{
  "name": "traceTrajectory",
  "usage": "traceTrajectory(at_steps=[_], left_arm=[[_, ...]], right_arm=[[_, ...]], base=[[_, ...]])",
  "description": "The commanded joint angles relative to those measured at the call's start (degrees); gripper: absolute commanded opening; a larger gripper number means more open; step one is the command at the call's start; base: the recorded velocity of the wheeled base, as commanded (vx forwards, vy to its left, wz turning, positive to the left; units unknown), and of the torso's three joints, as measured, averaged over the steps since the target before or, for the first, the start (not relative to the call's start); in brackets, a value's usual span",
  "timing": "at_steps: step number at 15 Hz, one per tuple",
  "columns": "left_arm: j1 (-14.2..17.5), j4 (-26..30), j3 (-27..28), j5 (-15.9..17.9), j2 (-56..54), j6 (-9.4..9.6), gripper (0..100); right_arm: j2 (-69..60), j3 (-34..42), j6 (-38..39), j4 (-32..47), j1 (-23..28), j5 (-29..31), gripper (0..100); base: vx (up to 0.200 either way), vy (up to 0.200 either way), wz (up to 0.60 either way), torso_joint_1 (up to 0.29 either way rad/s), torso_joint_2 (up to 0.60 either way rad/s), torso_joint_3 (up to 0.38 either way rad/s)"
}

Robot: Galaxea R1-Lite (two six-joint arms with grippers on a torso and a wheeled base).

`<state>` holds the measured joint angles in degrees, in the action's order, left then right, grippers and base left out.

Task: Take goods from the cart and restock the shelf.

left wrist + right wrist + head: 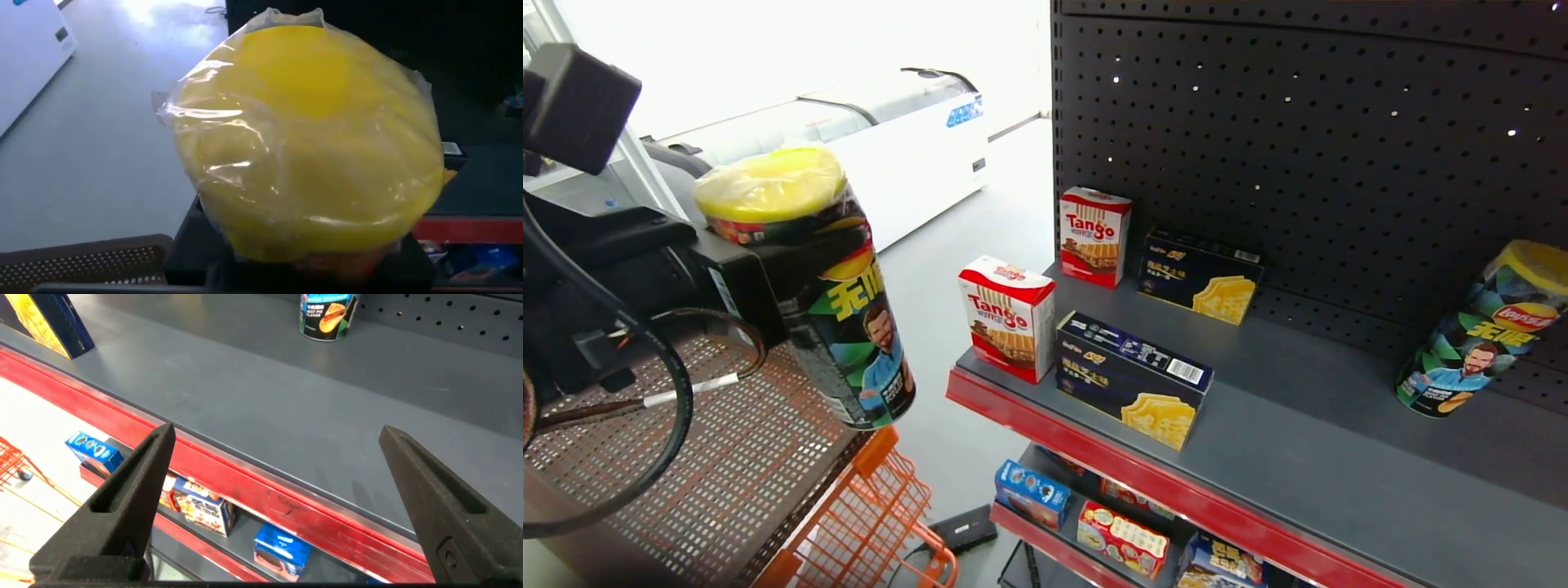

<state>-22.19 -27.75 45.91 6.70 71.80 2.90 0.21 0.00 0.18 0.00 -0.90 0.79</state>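
My left gripper (788, 290) is shut on a tall chip can (845, 327) with a yellow, plastic-wrapped lid (310, 139). It holds the can upright in the air above the cart, to the left of the shelf. A second chip can of the same kind (1478, 335) stands at the back right of the grey shelf board (1339, 441), against the pegboard. My right gripper (278, 433) hangs open over the shelf's red front edge (245, 478), with nothing between its fingers. That second can (327, 314) sits far beyond it.
Two red-and-white wafer boxes (1009, 314) (1094, 235) and two dark blue boxes (1131, 380) (1201, 273) occupy the shelf's left part. The lower shelf holds several small packs (1119, 535). The orange cart basket (866, 523) and its brown mesh panel (727, 457) lie below my left arm.
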Motion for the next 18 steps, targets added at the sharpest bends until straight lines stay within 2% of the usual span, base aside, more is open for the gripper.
traceTrajectory(at_steps=[1, 3, 5, 7, 10, 15, 16, 18], left_arm=[[-1.9, 0.15, -0.47, 0.06, -0.79, 0.09, 0], [-2.25, -0.03, 0.06, 0.15, -1.14, 0.53, 0], [-2.25, 0.06, 1.38, 2.96, -0.7, 0.44, 0], [-2.51, -0.12, -0.56, 4.98, -0.79, 0.61, 0], [-2.51, -0.55, -1.53, 6.13, -0.44, 0.61, 0], [-5.32, -0.38, 2.78, 9.12, 2.99, 0.61, 0], [-5.41, -0.47, 4.1, 10.52, 3.61, 0.61, 0], [-5.41, -0.73, 4.63, 10.96, 3.7, 0.53, 0]], right_arm=[[0.06, 0.0, -0.01, 0.0, -0.06, 0.0, 100], [0.06, 0.0, -0.01, 0.0, 0.02, 0.0, 100], [0.06, 0.0, -0.01, -0.09, 0.02, 0.0, 100], [0.06, 0.0, -0.01, 0.0, 0.02, 0.0, 100], [0.06, 0.0, -0.01, -0.09, 0.02, 0.0, 100], [0.06, 0.0, -0.18, 0.0, 0.02, -0.27, 100], [0.06, 0.0, -0.18, 0.0, 0.02, -0.27, 100], [0.06, 0.0, -0.27, 0.0, 0.02, -0.27, 100]], base=[[0.0, 0.0, 0.0, 0.0, 0.0, 0.0], [0.0, 0.0, 0.0, 0.0, 0.0, 0.0], [0.0, 0.0, 0.0, 0.0, 0.0, 0.0], [0.0, 0.0, 0.0, 0.0, 0.0, 0.0], [0.0, 0.0, 0.0, 0.0, 0.0, 0.0], [0.0, 0.0, 0.0, 0.0, 0.0, 0.0], [0.0, 0.0, 0.0, 0.0, 0.0, 0.0], [0.0, 0.0, 0.0, 0.0, 0.0, 0.0]])
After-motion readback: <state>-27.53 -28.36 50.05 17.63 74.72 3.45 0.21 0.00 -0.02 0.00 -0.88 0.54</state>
